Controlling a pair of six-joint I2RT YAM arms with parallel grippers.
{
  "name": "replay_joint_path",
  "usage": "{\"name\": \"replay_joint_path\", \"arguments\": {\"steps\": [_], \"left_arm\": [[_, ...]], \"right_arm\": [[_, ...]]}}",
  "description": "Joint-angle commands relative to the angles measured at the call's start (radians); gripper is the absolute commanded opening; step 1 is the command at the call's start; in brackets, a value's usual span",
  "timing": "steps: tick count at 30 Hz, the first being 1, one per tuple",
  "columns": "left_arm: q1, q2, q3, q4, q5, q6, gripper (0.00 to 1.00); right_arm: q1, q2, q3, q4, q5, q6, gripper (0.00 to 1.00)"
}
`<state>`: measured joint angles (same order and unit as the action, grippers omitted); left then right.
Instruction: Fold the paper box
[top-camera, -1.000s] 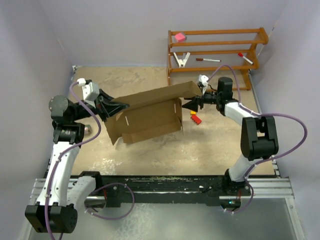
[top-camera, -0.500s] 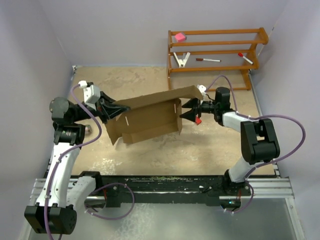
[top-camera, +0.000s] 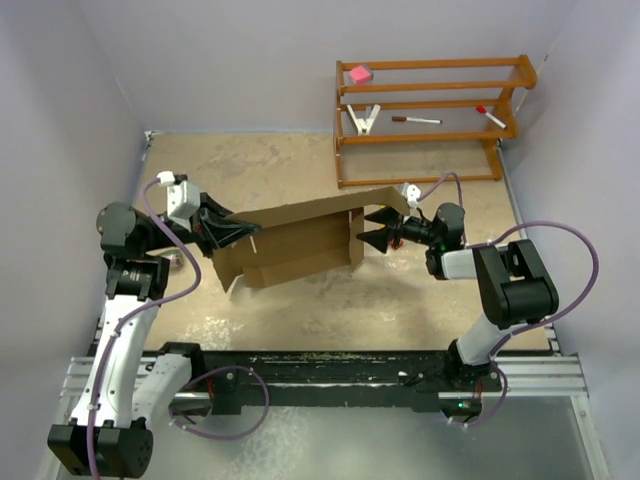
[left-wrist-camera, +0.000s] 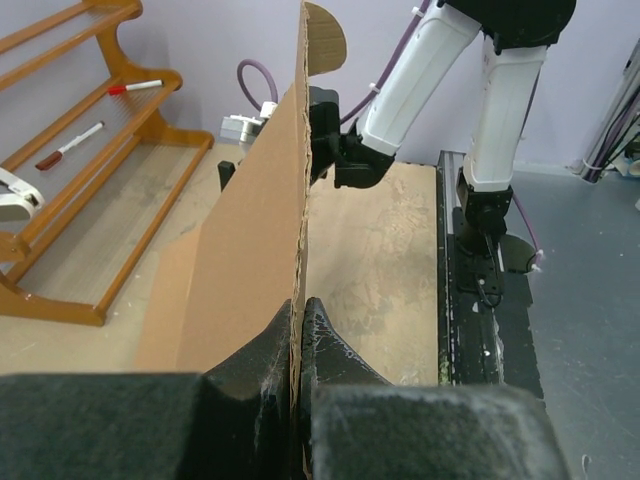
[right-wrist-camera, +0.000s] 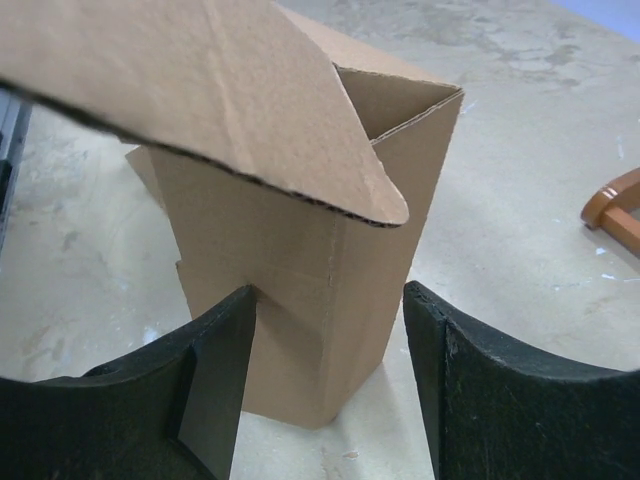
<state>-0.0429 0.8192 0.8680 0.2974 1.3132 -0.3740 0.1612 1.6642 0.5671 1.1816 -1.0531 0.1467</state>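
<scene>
Paper box (top-camera: 300, 240) lid (top-camera: 320, 206) lower than before

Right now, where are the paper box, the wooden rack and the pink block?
paper box (top-camera: 300, 238): top view, its inner wall.
wooden rack (top-camera: 440, 64): top view, its top rail.
pink block (top-camera: 360, 74): top view, its upper face.

Plain brown is being displayed by the large corrugated-cardboard paper box (top-camera: 300, 243), mottled sandy beige with pale speckles by the flat tabletop (top-camera: 300, 305), orange-brown by the slatted wooden rack (top-camera: 430, 65), pink by the small block (top-camera: 360, 74), and pale lilac by the walls (top-camera: 230, 60).
</scene>
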Motion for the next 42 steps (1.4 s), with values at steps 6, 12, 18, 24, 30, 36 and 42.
{"name": "replay_joint_path", "arguments": {"steps": [6, 12, 18, 24, 30, 36, 42], "left_arm": [[-0.018, -0.035, -0.016, -0.043, 0.018, 0.01, 0.04], [-0.026, -0.047, -0.028, -0.065, 0.009, 0.004, 0.04], [-0.029, -0.058, -0.038, -0.063, 0.005, -0.029, 0.04], [-0.029, -0.062, -0.043, -0.105, -0.035, -0.038, 0.04], [-0.029, -0.036, -0.054, -0.005, -0.043, -0.133, 0.04], [-0.029, -0.026, -0.054, 0.074, -0.031, -0.204, 0.04], [-0.029, -0.029, -0.047, 0.116, -0.025, -0.242, 0.04]], "right_arm": [[0.03, 0.017, -0.038, 0.239, 0.162, 0.064, 0.62], [0.07, 0.033, -0.063, 0.307, 0.209, 0.04, 0.6], [0.08, 0.077, -0.085, 0.393, 0.319, 0.06, 0.58], [0.088, 0.095, -0.086, 0.424, 0.358, 0.05, 0.53], [0.106, 0.124, -0.072, 0.456, 0.336, 0.042, 0.5], [0.116, 0.126, -0.065, 0.458, 0.335, 0.027, 0.57], [0.118, 0.117, -0.06, 0.46, 0.344, 0.031, 0.59]]}}
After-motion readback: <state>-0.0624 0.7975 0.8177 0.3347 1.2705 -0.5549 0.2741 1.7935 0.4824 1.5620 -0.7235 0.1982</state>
